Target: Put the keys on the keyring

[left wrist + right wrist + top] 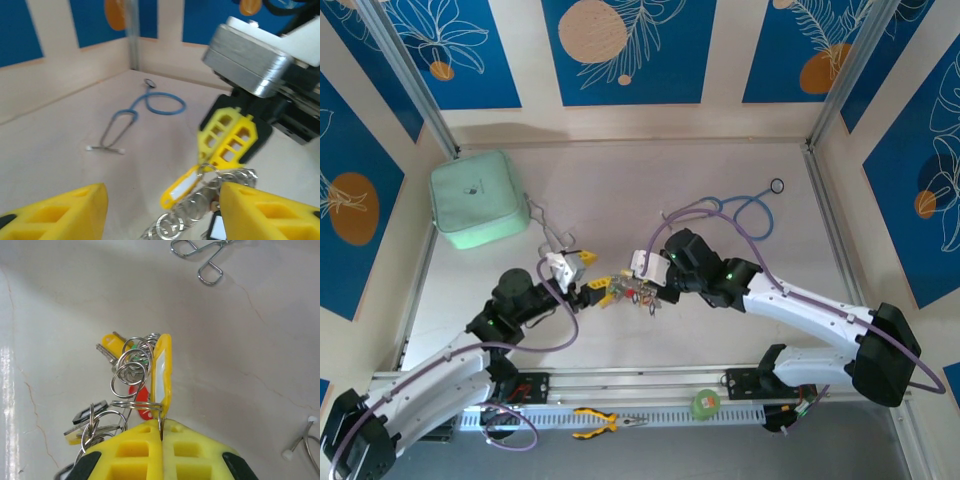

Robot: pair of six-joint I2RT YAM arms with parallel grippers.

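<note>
Two-gripper entry | right gripper (161, 426): pinched shut on keyring (129, 377), with keys (87, 422) bunched just beyond fingertips (142, 445) | left gripper (162, 195): spread wide, gripped nothing, flanked same bunch

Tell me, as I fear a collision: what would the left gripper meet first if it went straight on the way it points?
Probably the bunch of keys hanging from the shut right gripper, just ahead of the open left gripper; depth is unclear.
</note>
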